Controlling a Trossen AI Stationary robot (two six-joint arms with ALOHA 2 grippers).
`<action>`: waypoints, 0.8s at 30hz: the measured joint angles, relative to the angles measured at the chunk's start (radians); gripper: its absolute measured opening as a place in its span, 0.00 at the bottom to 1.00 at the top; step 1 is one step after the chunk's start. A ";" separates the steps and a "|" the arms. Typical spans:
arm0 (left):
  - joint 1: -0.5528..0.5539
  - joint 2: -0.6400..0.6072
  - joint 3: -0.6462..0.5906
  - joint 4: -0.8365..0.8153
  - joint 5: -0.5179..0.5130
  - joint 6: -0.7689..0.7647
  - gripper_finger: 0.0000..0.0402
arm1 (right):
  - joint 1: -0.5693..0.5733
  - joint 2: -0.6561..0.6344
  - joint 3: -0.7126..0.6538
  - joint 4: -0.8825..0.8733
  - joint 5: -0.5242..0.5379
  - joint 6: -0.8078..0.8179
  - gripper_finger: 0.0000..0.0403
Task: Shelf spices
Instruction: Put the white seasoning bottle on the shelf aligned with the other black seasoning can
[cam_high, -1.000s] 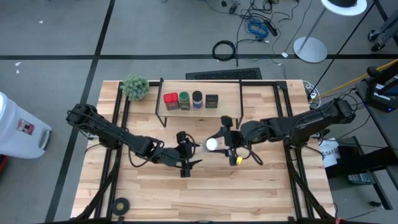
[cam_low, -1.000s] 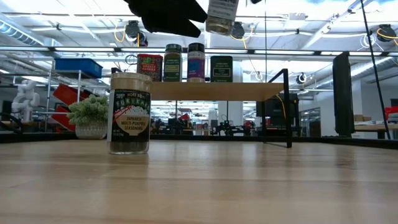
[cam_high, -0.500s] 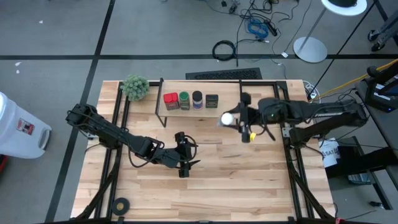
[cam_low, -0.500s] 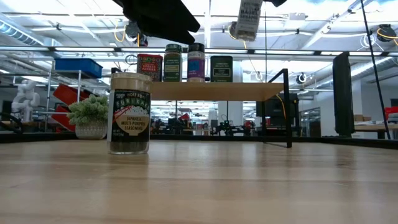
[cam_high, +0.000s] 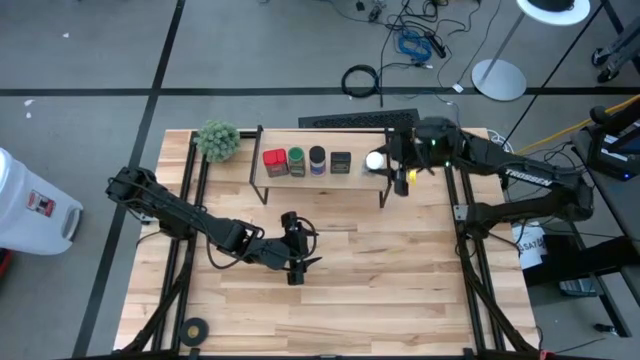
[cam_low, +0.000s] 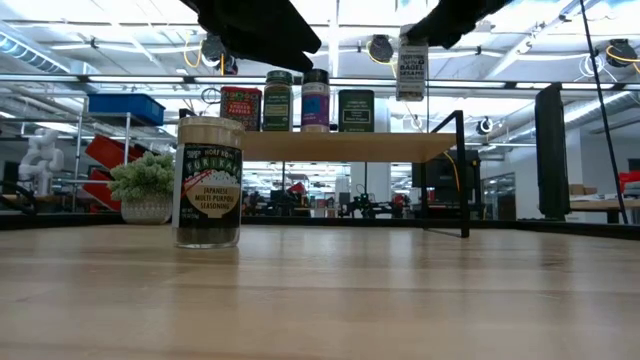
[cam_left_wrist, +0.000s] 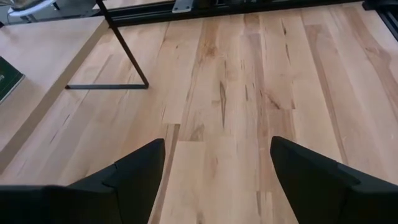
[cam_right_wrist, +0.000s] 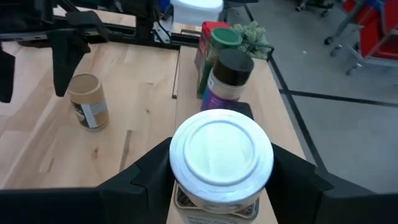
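Now the right pincer (cam_right_wrist: 221, 180) clamps the white-lidded jar (cam_right_wrist: 221, 157) upright over the shelf (cam_high: 305, 180), right of the dark tin (cam_high: 340, 162). Seemingly not yet touching. Left pincer (cam_left_wrist: 214, 180) hangs apart, empty.

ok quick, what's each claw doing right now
Left claw: open, holding nothing, hovering over the wooden tabletop.
Right claw: shut on the white-lidded spice jar, above the wooden-topped shelf's right end.

Red tin (cam_high: 274, 160), green-lidded jar (cam_high: 296, 161), dark-lidded jar (cam_high: 317, 160), dark square tin (cam_high: 341, 162), white-lidded jar (cam_right_wrist: 221, 163), pale wooden tabletop (cam_high: 400, 280).
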 joint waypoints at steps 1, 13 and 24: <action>0.000 0.000 0.000 0.000 0.000 0.000 0.75 | -0.028 0.002 0.000 0.001 -0.041 -0.019 0.50; 0.000 0.000 0.000 0.000 0.000 0.001 0.75 | -0.243 0.127 0.001 0.030 -0.304 -0.115 0.50; 0.000 0.000 0.000 -0.028 0.000 0.001 0.75 | -0.264 0.232 0.002 0.062 -0.369 -0.142 0.50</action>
